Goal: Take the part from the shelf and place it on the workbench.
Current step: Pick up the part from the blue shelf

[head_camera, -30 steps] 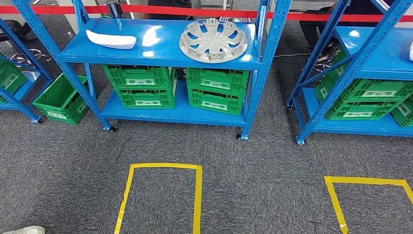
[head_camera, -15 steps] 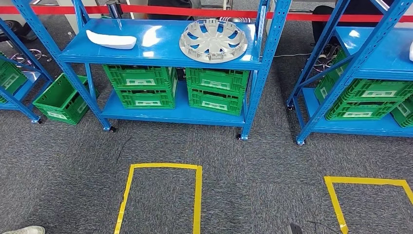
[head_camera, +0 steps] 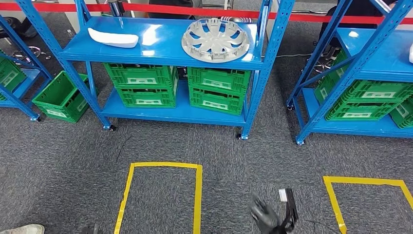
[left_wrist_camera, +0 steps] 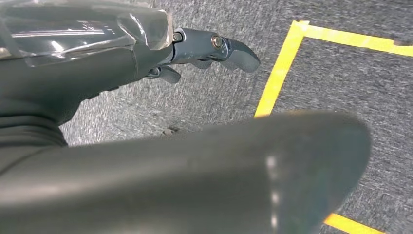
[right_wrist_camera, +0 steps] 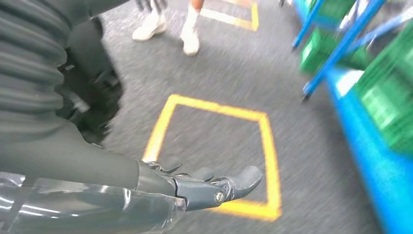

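- The right hand (head_camera: 269, 216) has just risen into the head view, fingers apart, empty.
- The left hand (left_wrist_camera: 204, 48) hangs empty, loosely spread.
- The wheel cover (head_camera: 215, 40) lies untouched on the shelf (head_camera: 160, 46); reaching is only starting.

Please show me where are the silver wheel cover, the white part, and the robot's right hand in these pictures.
silver wheel cover (head_camera: 215, 40): head view, on its hub at the centre.
white part (head_camera: 113, 38): head view, on the middle of its upper surface.
right hand (head_camera: 266, 217): head view, on the dark palm.
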You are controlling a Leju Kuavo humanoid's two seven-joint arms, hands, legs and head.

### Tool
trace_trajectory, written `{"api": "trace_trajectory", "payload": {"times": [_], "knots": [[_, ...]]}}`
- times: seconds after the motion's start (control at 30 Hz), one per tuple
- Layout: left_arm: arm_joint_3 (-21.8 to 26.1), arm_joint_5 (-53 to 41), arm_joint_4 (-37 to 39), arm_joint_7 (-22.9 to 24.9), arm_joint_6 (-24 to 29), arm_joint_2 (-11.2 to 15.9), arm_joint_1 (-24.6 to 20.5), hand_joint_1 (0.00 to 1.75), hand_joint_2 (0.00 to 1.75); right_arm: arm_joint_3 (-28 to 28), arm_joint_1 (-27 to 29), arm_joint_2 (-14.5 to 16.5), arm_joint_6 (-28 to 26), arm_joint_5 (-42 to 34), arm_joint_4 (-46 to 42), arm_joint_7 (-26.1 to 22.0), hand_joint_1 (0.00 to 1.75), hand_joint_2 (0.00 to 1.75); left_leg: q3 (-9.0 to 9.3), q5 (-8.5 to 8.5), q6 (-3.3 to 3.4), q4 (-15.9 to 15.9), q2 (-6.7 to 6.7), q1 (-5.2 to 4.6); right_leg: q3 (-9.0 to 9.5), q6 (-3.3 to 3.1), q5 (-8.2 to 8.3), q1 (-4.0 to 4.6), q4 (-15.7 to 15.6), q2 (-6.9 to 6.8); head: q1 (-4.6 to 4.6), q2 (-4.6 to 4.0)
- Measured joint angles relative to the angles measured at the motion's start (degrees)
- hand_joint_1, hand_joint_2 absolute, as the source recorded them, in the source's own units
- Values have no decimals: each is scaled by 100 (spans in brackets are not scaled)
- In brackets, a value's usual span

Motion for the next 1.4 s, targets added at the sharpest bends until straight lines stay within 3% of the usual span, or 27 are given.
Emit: {"api": "trace_trajectory", "payload": {"times": [0.07,0.1,0.13,0.2,0.23,0.3,0.37,0.43,0.53,0.57,0.6,0.63,0.7,0.77,0.87,0.93,1.0,1.07,1.1,1.13,1.17,1.23,1.3,1.4], "knots": [[-51,-16,0,-3,-7,-3,-5,0,0,188,11,-12,122,-155,-294,-1,0,0,-22,11,2,4,4,0,-364,8,-245,-13,751,-1,1,0],[-79,-23,0,-6,-12,-7,-5,0,0,285,19,-25,177,-236,-448,-1,0,0,-26,14,-4,9,1,4,-420,48,-242,-26,856,-3,2,0],[-107,-29,0,-9,-18,-12,-5,0,0,381,23,-43,223,-319,-606,3,0,0,-26,12,-17,20,-3,12,-347,109,-136,-44,690,-8,2,0],[-161,-35,0,-19,-37,-26,-7,0,0,587,20,-86,308,-494,-954,31,0,0,-39,-19,-78,86,-8,33,30,225,201,-87,-129,-35,4,0],[-185,-37,0,-25,-48,-27,-11,0,0,693,19,-103,340,-582,-1125,56,0,0,-60,-48,-124,141,-10,31,189,233,329,-92,-483,-38,5,0],[-245,-41,0,-44,-76,-25,-20,0,0,905,33,-130,400,-759,-1459,122,0,0,-118,-79,-212,219,-11,21,292,143,413,-73,-742,-32,2,0],[-301,-43,0,-61,-110,-32,-24,0,0,1109,57,-164,458,-947,-1791,192,0,0,-158,-73,-269,242,-12,40,262,34,441,-58,-721,-13,-4,0],[-362,-48,0,-77,-138,-39,-29,0,0,1312,69,-198,517,-1143,-2143,259,0,0,-232,-195,-327,407,-7,70,247,-35,470,-74,-729,-6,-6,0],[-453,-55,1,-100,-174,-43,-44,0,0,1616,97,-249,619,-1440,-2666,367,0,0,-677,-741,-409,1414,-2,84,222,-101,495,-60,-732,-7,-8,0],[-486,-62,2,-106,-187,-46,-46,0,0,1715,114,-268,656,-1544,-2835,403,0,0,-839,-867,-416,1761,-2,85,208,-111,501,-45,-730,-10,-8,0],[-523,-73,2,-111,-196,-49,-46,0,0,1811,131,-289,694,-1645,-2997,439,0,0,-921,-890,-409,1936,-2,86,199,-118,504,-28,-729,-11,-8,0],[-563,-86,2,-120,-201,-52,-48,0,0,1908,144,-311,739,-1747,-3158,472,0,0,-884,-797,-385,1872,-2,83,195,-124,509,-10,-729,-11,-8,0],[-642,-111,2,-143,-204,-55,-65,0,0,2090,140,-363,851,-1955,-3472,524,0,0,-502,-411,-284,1124,-4,56,206,-131,515,25,-732,-5,-8,0],[-713,-136,2,-171,-208,-50,-93,0,0,2260,108,-419,1007,-2182,-3783,562,0,0,-162,-190,-175,445,5,13,206,-116,535,47,-745,-4,-5,0],[-807,-153,-2,-214,-211,-42,-112,0,0,2514,63,-501,1276,-2498,-4214,628,0,0,-100,-151,-89,243,15,-43,190,-51,575,45,-779,-16,-13,0],[-859,-150,-13,-248,-224,-44,-115,0,0,2686,40,-566,1501,-2712,-4525,656,0,0,-68,-66,-55,128,27,-22,132,-24,535,58,-701,-28,-9,0],[-907,-137,-33,-293,-243,-55,-116,0,0,2842,-10,-640,1734,-2912,-4792,673,0,0,-54,14,-27,35,40,10,-110,-44,289,57,-213,-34,-2,0],[-946,-112,-56,-339,-256,-56,-101,0,0,2984,-44,-697,1971,-3096,-4994,695,0,0,-86,37,-15,29,40,8,-468,-43,-30,39,569,-35,-1,0],[-958,-97,-72,-363,-262,-56,-83,0,0,3048,-49,-722,2090,-3188,-5083,705,0,0,-96,42,-20,32,39,8,-579,-13,-107,23,821,-35,-1,0],[-966,-79,-91,-388,-267,-56,-62,0,0,3110,-58,-745,2215,-3278,-5174,712,0,0,-102,46,-27,37,38,10,-583,40,-96,4,861,-37,-1,0],[-974,-63,-116,-412,-271,-54,-40,0,0,3177,-75,-767,2348,-3363,-5270,716,0,0,-105,44,-38,50,36,15,-461,106,6,-19,642,-41,0,0],[-995,-26,-173,-460,-271,-40,-10,0,0,3307,-133,-803,2627,-3516,-5458,723,0,0,-125,14,-90,121,31,18,-28,204,287,-56,-178,-60,-1,0],[-1007,12,-228,-501,-233,-12,9,0,0,3411,-178,-822,2891,-3620,-5613,728,0,0,-173,-32,-170,214,28,4,223,151,424,-55,-666,-64,-6,0],[-1012,62,-310,-526,-123,20,73,0,0,3503,-207,-840,3142,-3647,-5781,715,0,0,-214,-43,-253,256,28,24,226,-1,457,-36,-711,-47,-8,0]]}}
